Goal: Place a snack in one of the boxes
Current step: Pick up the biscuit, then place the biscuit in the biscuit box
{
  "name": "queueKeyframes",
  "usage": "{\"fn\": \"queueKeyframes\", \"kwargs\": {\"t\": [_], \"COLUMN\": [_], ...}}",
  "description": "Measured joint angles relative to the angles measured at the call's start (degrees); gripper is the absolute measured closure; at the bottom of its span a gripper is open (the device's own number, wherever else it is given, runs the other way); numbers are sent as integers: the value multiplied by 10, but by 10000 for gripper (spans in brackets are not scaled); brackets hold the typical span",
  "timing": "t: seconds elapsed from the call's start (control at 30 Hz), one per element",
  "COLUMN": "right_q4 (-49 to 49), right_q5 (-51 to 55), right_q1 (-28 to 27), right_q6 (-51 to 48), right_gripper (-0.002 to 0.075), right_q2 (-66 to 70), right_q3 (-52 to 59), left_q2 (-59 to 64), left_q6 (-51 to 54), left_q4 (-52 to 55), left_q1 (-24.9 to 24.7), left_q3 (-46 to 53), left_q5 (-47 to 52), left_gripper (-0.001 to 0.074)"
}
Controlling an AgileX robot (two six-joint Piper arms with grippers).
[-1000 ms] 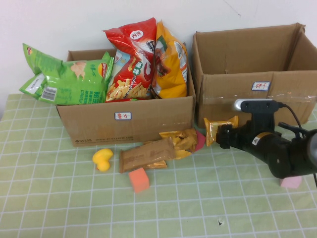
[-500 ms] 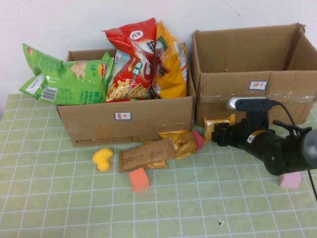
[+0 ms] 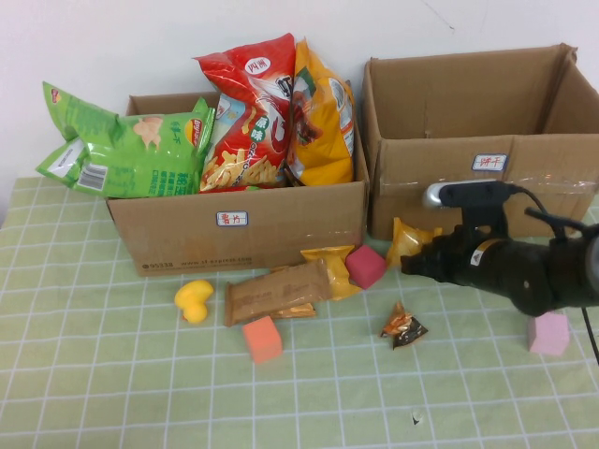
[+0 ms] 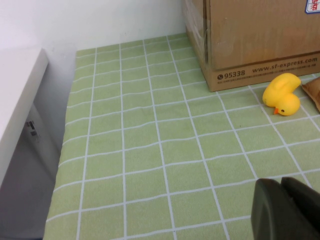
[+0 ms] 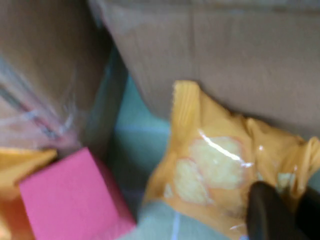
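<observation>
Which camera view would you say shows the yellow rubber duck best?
The left wrist view: the duck lies large and unobstructed beside the left box. The high view shows it smaller; the right wrist view misses it.

glossy foil snack packet [image 5: 220, 175], matt cardboard box [image 3: 487, 140]

Green checked tabletop [image 4: 150, 150] in view. Cardboard box [image 4: 260, 40] standing at far edge, marked "95338". Yellow toy duck [image 4: 283, 95] lying just beside box base. Left tool [image 4: 286, 210] high over tabletop, fingers together.

Pink cube [image 3: 366, 266] beside held snack [image 3: 412, 239]
</observation>
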Motion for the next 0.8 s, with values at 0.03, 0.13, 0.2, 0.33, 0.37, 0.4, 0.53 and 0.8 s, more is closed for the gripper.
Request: {"fn": "queueKeyframes", "kwargs": {"t": [0.03,0.13,0.2,0.33,0.37,0.4,0.53,0.8], "right_q4": [0,-2,-11,-29,-30,-32,-45,-75], "right_q5": [15,67,98,142,155,167,221,238], "right_q1": [0,0,0,0,0,0,0,0], "right_q6": [0,0,0,0,0,0,-1,-2], "right_gripper": [672,704,711,714,715,715,716,717], "right_q2": [-7,-38,-66,-121,-136,-150,-197,-291], "right_q3": [0,3,5,5,5,5,5,7], "left_q2": [0,0,0,0,0,0,0,0], "left_q6": [0,0,0,0,0,0,0,-1], "left_q4": [0,0,0,0,0,0,0,0], "left_q1": [0,0,0,0,0,0,0,0], "left_q3": [0,0,0,0,0,0,0,0], "left_q5": [0,0,0,0,0,0,0,0], "left_gripper": [737,738,738,738,738,738,738,738]}}
